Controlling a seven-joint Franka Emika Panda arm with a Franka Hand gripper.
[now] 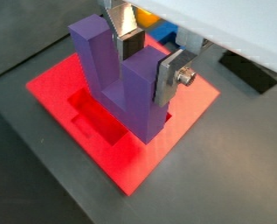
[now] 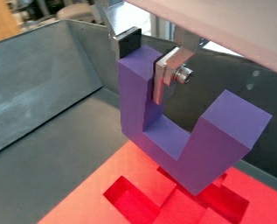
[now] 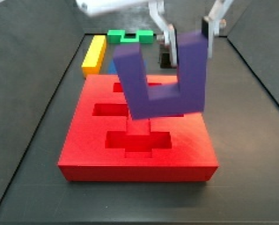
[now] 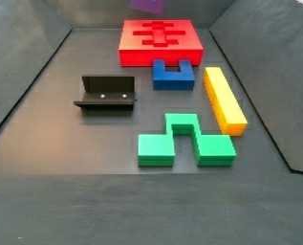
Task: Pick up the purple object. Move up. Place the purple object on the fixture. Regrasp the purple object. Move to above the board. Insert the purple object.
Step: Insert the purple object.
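gripper (image 2: 150, 59) clamps one prong of the purple object (image 2: 182, 131) above the board (image 3: 135, 132); block looks rigid, light, matte, so prong grip seems sound.

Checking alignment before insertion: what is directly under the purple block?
The gripper holds the purple block by one prong above the red board; its cutouts show below. The block's base hides part of them.
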